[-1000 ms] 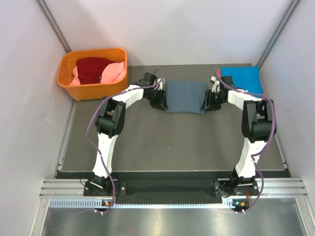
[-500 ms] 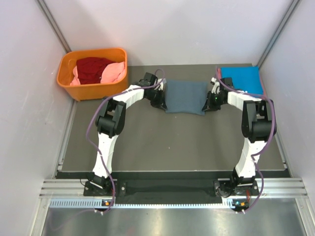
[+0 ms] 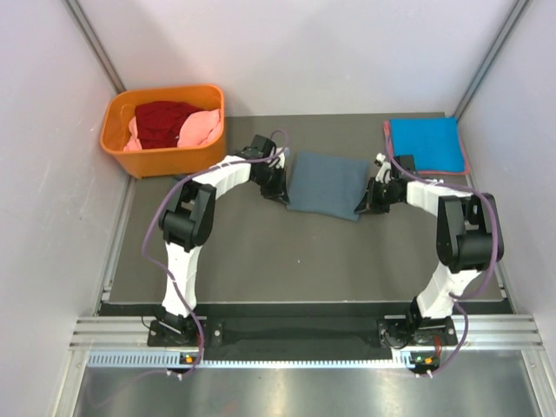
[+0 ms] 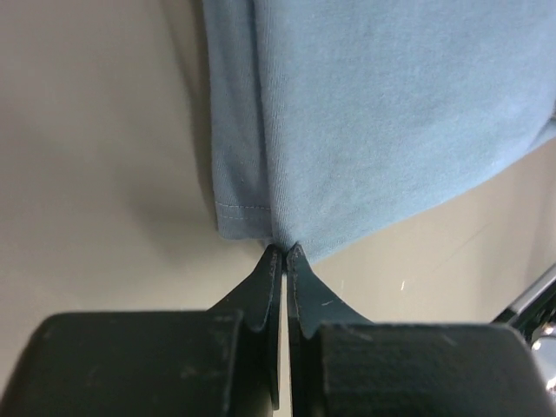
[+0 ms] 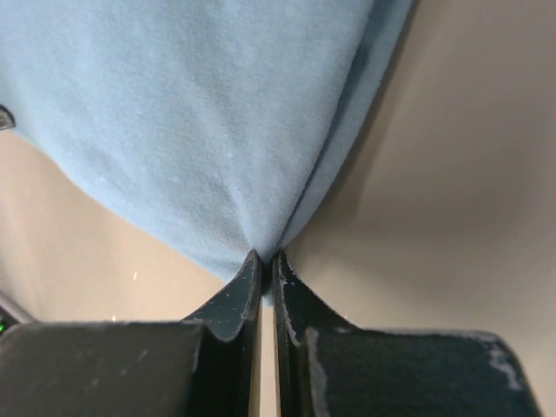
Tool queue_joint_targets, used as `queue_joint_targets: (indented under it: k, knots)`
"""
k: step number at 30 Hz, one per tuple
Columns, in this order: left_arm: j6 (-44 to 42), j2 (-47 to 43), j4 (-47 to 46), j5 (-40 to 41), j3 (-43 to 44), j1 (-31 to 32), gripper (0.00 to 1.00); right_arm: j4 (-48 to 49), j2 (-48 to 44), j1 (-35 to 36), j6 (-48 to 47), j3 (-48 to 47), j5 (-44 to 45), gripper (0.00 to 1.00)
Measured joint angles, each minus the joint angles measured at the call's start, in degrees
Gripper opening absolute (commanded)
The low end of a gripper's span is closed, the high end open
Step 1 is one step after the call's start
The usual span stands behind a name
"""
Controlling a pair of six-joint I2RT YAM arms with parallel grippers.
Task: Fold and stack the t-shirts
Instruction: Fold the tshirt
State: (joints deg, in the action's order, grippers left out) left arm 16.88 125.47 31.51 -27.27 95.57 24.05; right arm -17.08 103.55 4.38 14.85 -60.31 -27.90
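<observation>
A folded slate grey-blue t-shirt lies on the dark mat between my two grippers. My left gripper is shut on its near left corner; in the left wrist view the fingertips pinch the hem. My right gripper is shut on the near right corner, the cloth bunched into the tips. A bright blue t-shirt lies folded at the back right. Dark red and pink t-shirts sit in the orange basket.
The orange basket stands at the mat's back left corner against the left wall. White walls close in the left, back and right sides. A metal rail runs along the near edge by the arm bases.
Both grippers have shut on the grey-blue t-shirt's near corners. The shirt has shifted toward the near side and now lies slightly skewed, its right side nearer.
</observation>
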Motion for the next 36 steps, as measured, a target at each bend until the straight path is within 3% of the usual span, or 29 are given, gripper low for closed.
queue_joint_targets:
  k: [9,11,15,17,20,24,28,32,36]
  knots:
    - [0.1,-9.9,0.5,4.8,-13.8,3.6,0.00,2.4,-11.6,3.4,3.7,13.1,0.5,0.06]
    - [0.3,-12.4,0.7,7.1,-16.4,4.9,0.09,2.6,-13.6,4.5,4.3,15.3,1.2,0.09]
    - [0.9,-14.8,2.6,10.6,-18.3,6.8,0.24,2.4,-15.5,5.9,5.1,17.1,2.4,0.28]
    - [1.1,-15.3,4.0,12.4,-18.3,6.9,0.28,1.4,-16.2,6.0,5.2,17.2,3.5,0.37]
    - [0.9,-16.0,7.9,15.1,-17.1,6.8,0.29,-1.4,-18.3,5.9,5.0,17.1,5.2,0.40]
    - [-0.5,-15.9,14.4,17.3,-10.0,6.7,0.29,-7.2,-20.7,5.5,3.9,13.7,8.5,0.36]
    - [-1.3,-15.2,17.1,18.7,-0.5,6.7,0.28,-10.4,-20.0,4.5,2.4,6.7,10.5,0.26]
    - [-2.1,-11.1,17.9,19.1,10.3,6.7,0.27,-9.9,-16.2,3.7,1.5,-0.5,10.2,0.16]
    - [-2.5,-5.7,15.3,17.5,17.0,6.7,0.26,-8.2,-9.8,3.5,0.6,-5.9,9.0,0.12]
